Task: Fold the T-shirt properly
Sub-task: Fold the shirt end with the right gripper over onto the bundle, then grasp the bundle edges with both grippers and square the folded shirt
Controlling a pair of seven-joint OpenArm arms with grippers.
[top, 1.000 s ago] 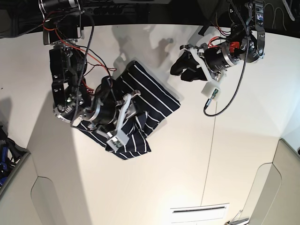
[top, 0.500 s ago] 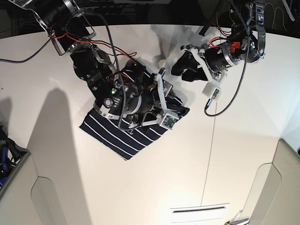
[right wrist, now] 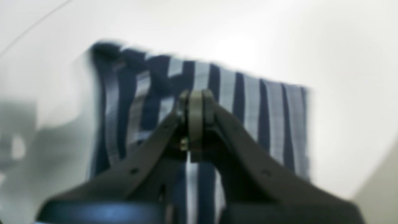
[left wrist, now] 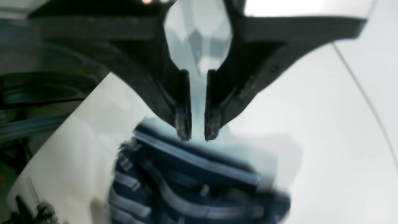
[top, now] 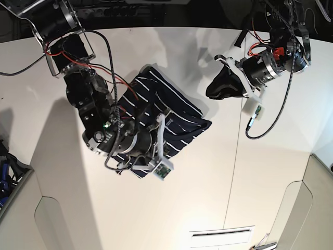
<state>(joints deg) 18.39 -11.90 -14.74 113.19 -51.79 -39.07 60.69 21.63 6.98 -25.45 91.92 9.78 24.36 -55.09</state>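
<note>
The T-shirt point(top: 174, 112), dark navy with thin white stripes, lies folded on the white table point(top: 208, 198). It also shows in the left wrist view point(left wrist: 192, 183) and the right wrist view point(right wrist: 248, 99). My right gripper point(top: 146, 146) hovers over the shirt's near lower edge. In its wrist view its fingertips point(right wrist: 196, 102) are pressed together with no cloth between them. My left gripper point(top: 209, 92) hangs beside the shirt's right corner, above bare table. Its fingers point(left wrist: 183, 124) stand a narrow gap apart and hold nothing. Both wrist views are blurred.
A thin seam point(top: 235, 156) runs down the table right of the shirt. A slotted white plate point(top: 221, 234) lies near the front edge. Cables point(top: 268, 112) hang from the left arm. The table's rounded edges lie at the lower left and lower right.
My right gripper carried the shirt's bunched near-right part up and right, then drew back down-left without it. The shirt now reaches further right. The left arm shifted slightly right.
</note>
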